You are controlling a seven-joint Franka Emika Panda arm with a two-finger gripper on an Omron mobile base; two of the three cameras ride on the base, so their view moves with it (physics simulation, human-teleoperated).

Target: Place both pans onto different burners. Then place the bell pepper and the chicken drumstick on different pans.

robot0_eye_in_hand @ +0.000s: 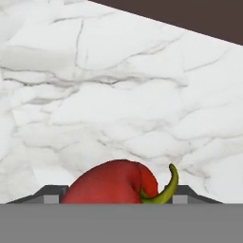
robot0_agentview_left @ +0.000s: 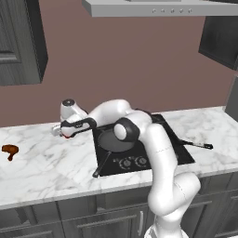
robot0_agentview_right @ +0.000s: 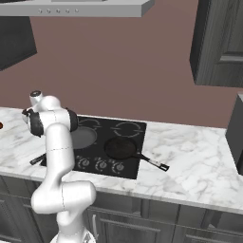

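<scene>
1. Red bell pepper [robot0_eye_in_hand: 111,184] lies on the marble counter [robot0_eye_in_hand: 118,95] between the fingertips [robot0_eye_in_hand: 50,193], green stem [robot0_eye_in_hand: 167,187] curling up at one end.
2. Panda arm [robot0_agentview_left: 153,153] bends low and leftward, gripper [robot0_agentview_left: 65,131] beside the cooktop [robot0_agentview_left: 181,148]; whether it grasps the pepper is unclear.
3. Both pans, wide grey pan [robot0_agentview_left: 113,142] and smaller black pan [robot0_agentview_right: 121,148], sit on burners.
4. Chicken drumstick [robot0_agentview_left: 9,150] lies far left.

Hand view: bell pepper [robot0_eye_in_hand: 114,182] cut off along its lower part, fingertips visible on both sides, but grip can't be judged. Left base view: arm hides the wide pan's [robot0_agentview_left: 113,141] right side and the cooktop's [robot0_agentview_left: 176,148] rear burners. Right base view: arm covers the wide pan's left edge.
</scene>
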